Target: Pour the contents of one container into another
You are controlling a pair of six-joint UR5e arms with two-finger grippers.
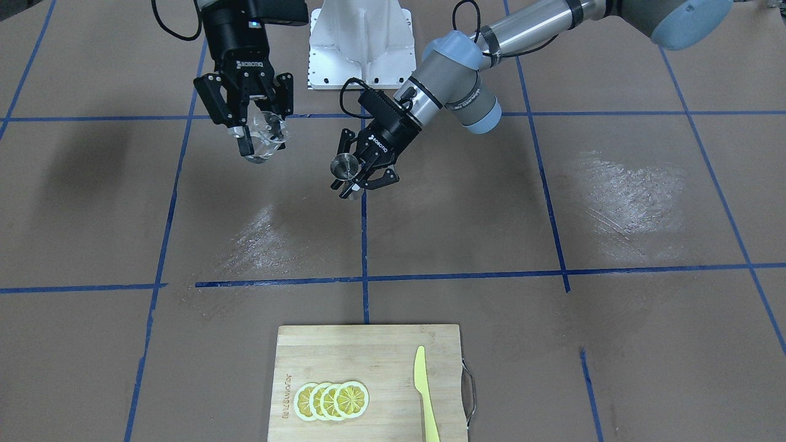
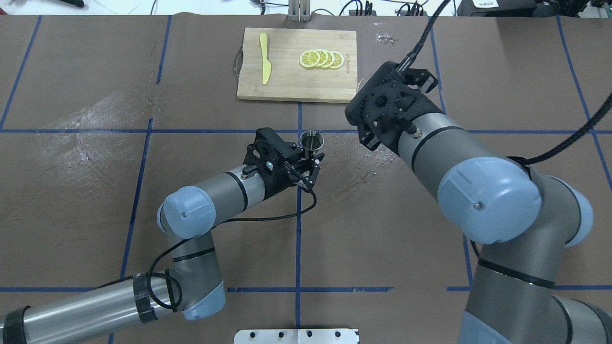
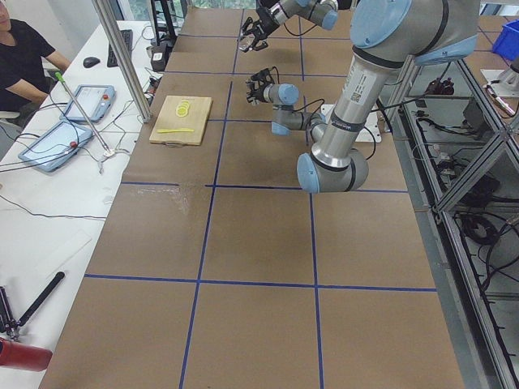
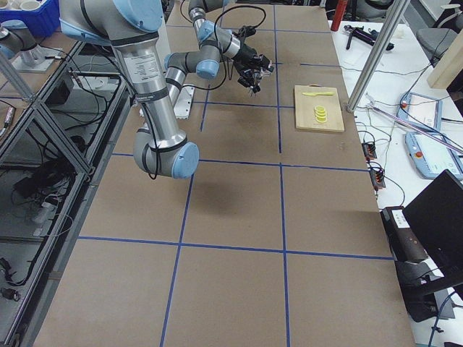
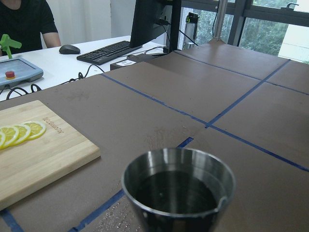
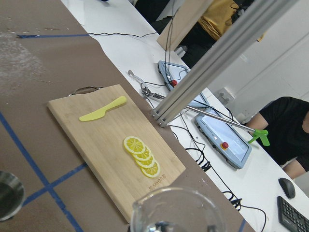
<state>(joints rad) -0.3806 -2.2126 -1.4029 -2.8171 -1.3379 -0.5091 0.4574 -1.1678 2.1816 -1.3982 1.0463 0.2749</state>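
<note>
Status: both arms loaded. Right gripper [image 1: 263,136] closed around small clear round drinking glass [image 1: 270,130], held above brown paper-covered table [image 1: 491,215]. Left gripper [image 1: 363,169] clamped on small grey steel hourglass jigger [image 1: 345,166], mouth up, also airborne, well apart from glass. Wooden cutting board [image 1: 368,350] with lemon slices [image 1: 331,400] and yellow knife [image 1: 425,393] at operators' edge.

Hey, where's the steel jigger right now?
The jigger is held in the left gripper, near the middle of the table in the overhead view, just short of the cutting board, the right gripper's glass nearby.
</note>
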